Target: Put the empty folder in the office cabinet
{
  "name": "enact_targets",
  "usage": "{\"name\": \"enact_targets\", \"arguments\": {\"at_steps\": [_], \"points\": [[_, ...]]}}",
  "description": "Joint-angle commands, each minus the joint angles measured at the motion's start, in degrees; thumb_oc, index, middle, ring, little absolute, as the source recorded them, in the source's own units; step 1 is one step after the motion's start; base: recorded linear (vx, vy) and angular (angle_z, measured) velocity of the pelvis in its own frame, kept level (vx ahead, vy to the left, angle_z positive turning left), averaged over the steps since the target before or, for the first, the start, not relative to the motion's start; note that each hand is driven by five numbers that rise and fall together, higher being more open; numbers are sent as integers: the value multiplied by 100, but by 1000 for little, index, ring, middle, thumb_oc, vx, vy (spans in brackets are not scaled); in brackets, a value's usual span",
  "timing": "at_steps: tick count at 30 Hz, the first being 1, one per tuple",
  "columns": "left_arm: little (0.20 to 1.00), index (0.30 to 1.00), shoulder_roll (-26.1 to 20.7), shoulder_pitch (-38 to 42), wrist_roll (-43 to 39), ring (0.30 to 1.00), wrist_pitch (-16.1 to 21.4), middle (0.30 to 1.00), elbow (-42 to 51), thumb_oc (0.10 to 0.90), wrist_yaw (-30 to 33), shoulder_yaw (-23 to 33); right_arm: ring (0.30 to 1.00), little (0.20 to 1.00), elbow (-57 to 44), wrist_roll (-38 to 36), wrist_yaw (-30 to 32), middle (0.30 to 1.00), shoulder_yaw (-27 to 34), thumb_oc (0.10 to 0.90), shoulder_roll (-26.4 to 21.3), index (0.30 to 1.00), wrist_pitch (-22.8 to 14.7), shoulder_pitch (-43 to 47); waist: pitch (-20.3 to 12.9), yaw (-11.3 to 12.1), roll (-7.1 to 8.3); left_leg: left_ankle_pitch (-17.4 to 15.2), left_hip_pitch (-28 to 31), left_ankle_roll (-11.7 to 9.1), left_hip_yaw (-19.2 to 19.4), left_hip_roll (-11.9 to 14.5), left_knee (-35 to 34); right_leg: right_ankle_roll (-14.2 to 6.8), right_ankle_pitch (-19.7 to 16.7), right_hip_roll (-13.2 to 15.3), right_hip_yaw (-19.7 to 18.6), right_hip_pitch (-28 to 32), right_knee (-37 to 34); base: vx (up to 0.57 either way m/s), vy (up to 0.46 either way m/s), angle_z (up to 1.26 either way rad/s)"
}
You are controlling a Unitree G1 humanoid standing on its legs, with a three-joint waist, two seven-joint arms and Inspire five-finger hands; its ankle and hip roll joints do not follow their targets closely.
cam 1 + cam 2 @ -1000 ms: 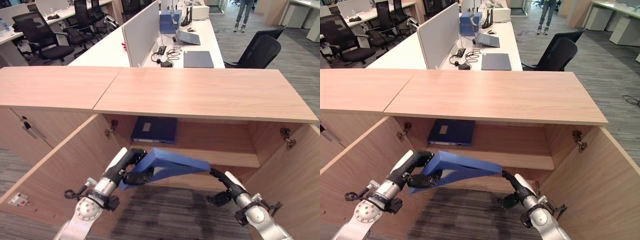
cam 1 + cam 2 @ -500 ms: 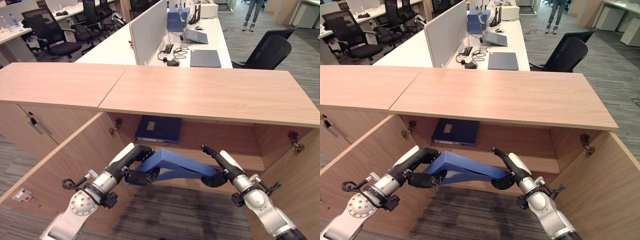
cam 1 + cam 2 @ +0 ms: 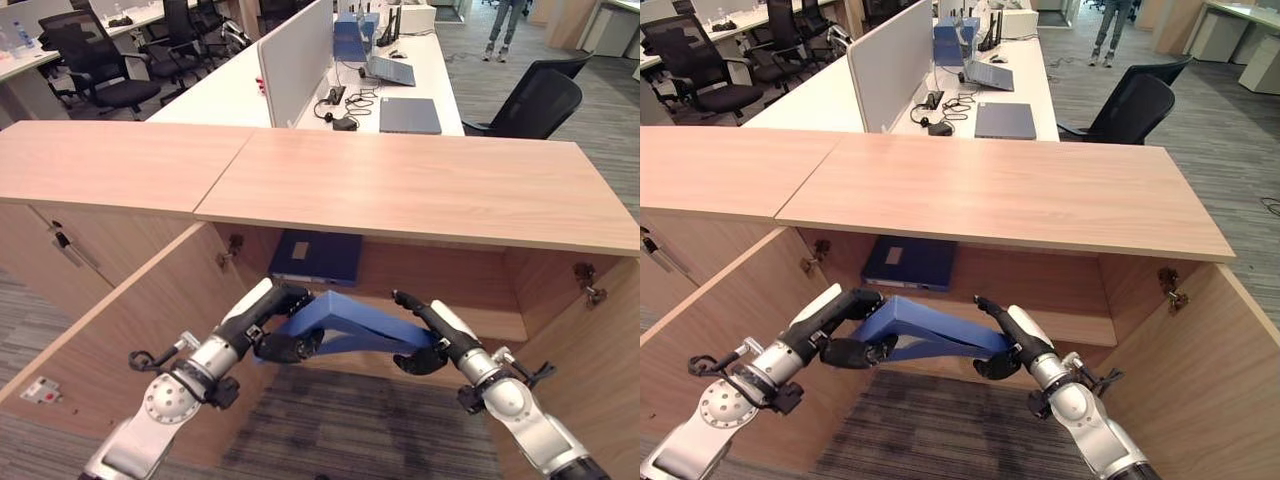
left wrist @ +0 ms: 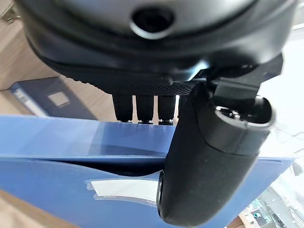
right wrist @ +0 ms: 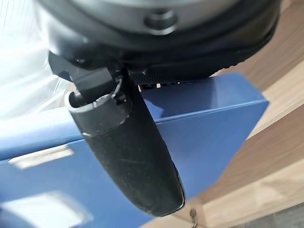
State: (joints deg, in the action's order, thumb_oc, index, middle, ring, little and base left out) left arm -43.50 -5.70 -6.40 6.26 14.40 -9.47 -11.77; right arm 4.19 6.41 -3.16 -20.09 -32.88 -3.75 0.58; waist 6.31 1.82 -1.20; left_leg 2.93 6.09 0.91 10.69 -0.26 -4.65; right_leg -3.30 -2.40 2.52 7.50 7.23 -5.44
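The left hand holds the blue folder [image 3: 350,325], at the open front of the office cabinet [image 3: 420,190], just before the edge of its inner shelf [image 3: 500,322]. The folder lies roughly level, tilted a little, its far edge close to the shelf.

The left hand [image 3: 272,325] grips the folder's left end: the left wrist view shows its fingers [image 4: 137,107] curled over the upper cover and the thumb pressed against the lower face, beside a white label [image 4: 123,189]. The right hand [image 3: 425,335] is still open around the right end, its fingers lying along the top and the thumb [image 5: 130,152] over the blue face below.

A second, darker blue folder [image 3: 315,257] lies flat on the shelf at the back left of the compartment, well behind the held one. Both cabinet doors stand open, the left door [image 3: 120,330] and the right door [image 3: 590,370] flanking the arms.

Beyond the cabinet top stands a white desk [image 3: 230,90] with a closed laptop [image 3: 410,115] and a black office chair [image 3: 530,100] beside it.
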Motion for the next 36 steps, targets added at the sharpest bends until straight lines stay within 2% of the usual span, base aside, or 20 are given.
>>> {"name": "enact_targets", "arguments": {"at_steps": [1, 5, 9, 24, 25, 26, 30, 32, 33, 34, 35, 36], "points": [[300, 300, 159, 1119, -738, 300, 755, 300, 402, 400, 158, -35, 300, 300, -528, -458, -148, 300, -122, 400, -28, 300, -551, 778, -253, -17, 194, -660, 339, -193, -236, -55, -35, -319, 160, 16, 214, 127, 44, 0, 0, 0], [300, 300, 196, 1433, -1436, 300, 836, 300, 685, 400, -42, -299, 300, 300, -311, -718, -306, 300, -417, 400, 63, 300, -569, 1008, -283, -21, 208, -656, 337, -200, -229, -64, -35, -322, 148, 17, 206, 127, 44, 0, 0, 0], [300, 300, 136, 1559, -1715, 300, 835, 300, 765, 400, -182, -484, 300, 300, -209, -787, -426, 300, -599, 400, 66, 300, -566, 1103, -301, -15, 214, -659, 344, -210, -228, -61, -35, -323, 160, 19, 201, 141, 44, 0, 0, 0], [300, 300, 87, 1377, -2032, 300, 782, 300, 680, 400, -243, -468, 300, 300, 171, -943, -253, 300, -398, 400, 265, 300, -538, 690, -311, -25, 202, -653, 352, -218, -238, -64, -35, -332, 170, 24, 230, 155, 44, 0, 0, 0], [512, 512, 90, 1312, -1983, 512, 765, 512, 644, 541, -212, -428, 300, 300, 214, -924, -234, 300, -361, 400, 257, 300, -537, 641, -308, -23, 202, -652, 355, -218, -241, -64, -35, -332, 166, 27, 233, 158, 44, 0, 0, 0], [900, 900, 90, 1282, -1905, 900, 754, 900, 563, 800, -189, -416, 300, 300, 278, -897, -202, 300, -319, 400, 244, 300, -525, 594, -302, -22, 201, -651, 354, -219, -239, -63, -35, -330, 166, 27, 240, 158, 44, 0, 0, 0], [900, 900, 127, 975, -1754, 900, 729, 900, 459, 800, -87, -56, 300, 300, 436, -658, -206, 300, -82, 400, 106, 300, -436, 274, -300, -20, 214, -655, 347, -225, -244, -61, -35, -331, 168, 34, 260, 161, 44, -7, -4, 4], [900, 900, 378, 628, -1769, 900, 721, 900, 166, 800, 71, 287, 300, 300, 559, -269, -266, 300, 51, 400, -65, 300, -395, 26, -289, -7, 242, -652, 342, -228, -249, -59, -35, -324, 174, 31, 262, 160, 44, -6, -11, 5], [900, 900, 385, 618, -1768, 900, 723, 900, 168, 800, 70, 292, 300, 300, 556, -264, -267, 300, 47, 400, -71, 300, -396, 21, -293, -11, 235, -653, 343, -228, -249, -59, -35, -324, 174, 31, 261, 161, 44, -7, -9, 4], [900, 900, 532, 479, -1790, 900, 707, 900, 11, 800, 135, 421, 300, 300, 620, -94, -275, 300, 79, 400, -126, 300, -379, -58, -288, -5, 241, -650, 340, -228, -247, -59, -35, -323, 174, 31, 266, 161, 44, -18, -18, 6], [900, 900, 912, 183, -1827, 900, 664, 900, -377, 800, 313, 727, 300, 300, 1027, 133, -323, 300, 143, 400, -141, 300, -277, -224, -262, 13, 263, -643, 337, -226, -250, -57, -35, -317, 173, 29, 277, 158, 44, -17, -18, 5], [900, 900, 921, 170, -1823, 900, 665, 900, -373, 800, 313, 734, 300, 300, 1039, 136, -319, 300, 130, 400, -145, 300, -284, -218, -267, 4, 257, -645, 338, -226, -250, -57, -35, -318, 175, 28, 277, 160, 44, 0, 0, 0]]}}
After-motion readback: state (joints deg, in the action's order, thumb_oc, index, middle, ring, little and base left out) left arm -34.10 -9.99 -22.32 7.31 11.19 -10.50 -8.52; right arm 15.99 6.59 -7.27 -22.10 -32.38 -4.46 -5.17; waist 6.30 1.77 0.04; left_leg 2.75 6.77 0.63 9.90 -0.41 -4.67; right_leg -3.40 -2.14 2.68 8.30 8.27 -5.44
